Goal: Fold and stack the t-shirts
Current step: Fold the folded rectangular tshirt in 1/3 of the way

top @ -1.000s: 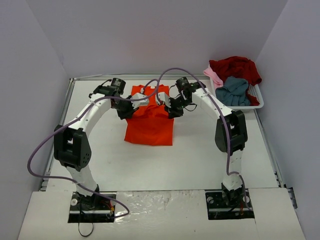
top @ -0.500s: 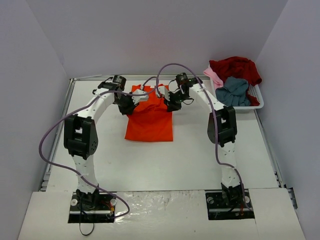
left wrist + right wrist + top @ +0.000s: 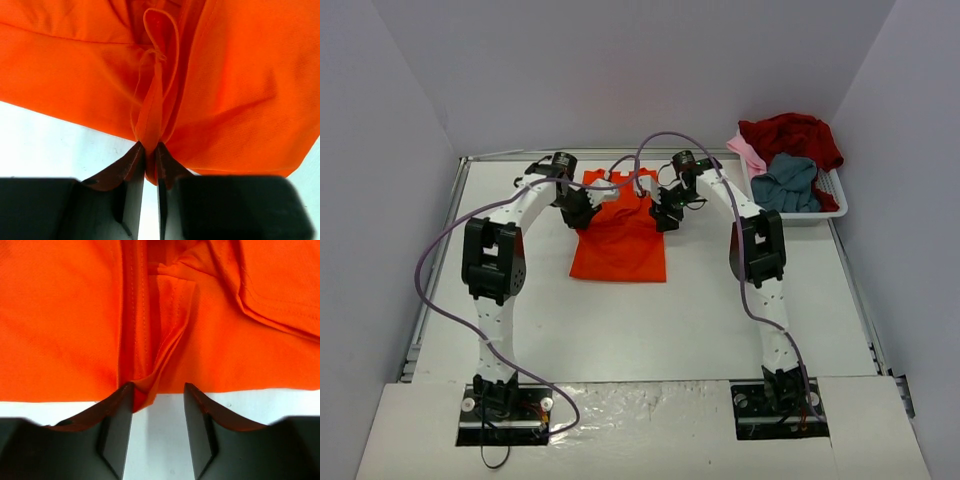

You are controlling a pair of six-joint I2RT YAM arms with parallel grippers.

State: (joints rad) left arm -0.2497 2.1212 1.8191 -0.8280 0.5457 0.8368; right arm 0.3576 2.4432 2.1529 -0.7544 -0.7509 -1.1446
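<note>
Both arms have reached farther toward the white bench's (image 3: 720,310) far edge. Top view: a bright orange-red cloth t-shirt (image 3: 620,248) lies mid-bench near that edge, with the left claw (image 3: 578,210) and right claw (image 3: 665,215) at its left and right edges. Left wrist view: the left claw (image 3: 150,150) is clamped on a shirt fold. Right wrist view: the right claw (image 3: 157,390) stands apart, with cloth touching one finger.

No writing can be read.
Across the top and both wrist views, the orange-red t-shirt (image 3: 618,250), the white basket (image 3: 807,216) and the pale surface (image 3: 650,320) show only plain material, with no legible lettering, label, brand mark or number.
</note>
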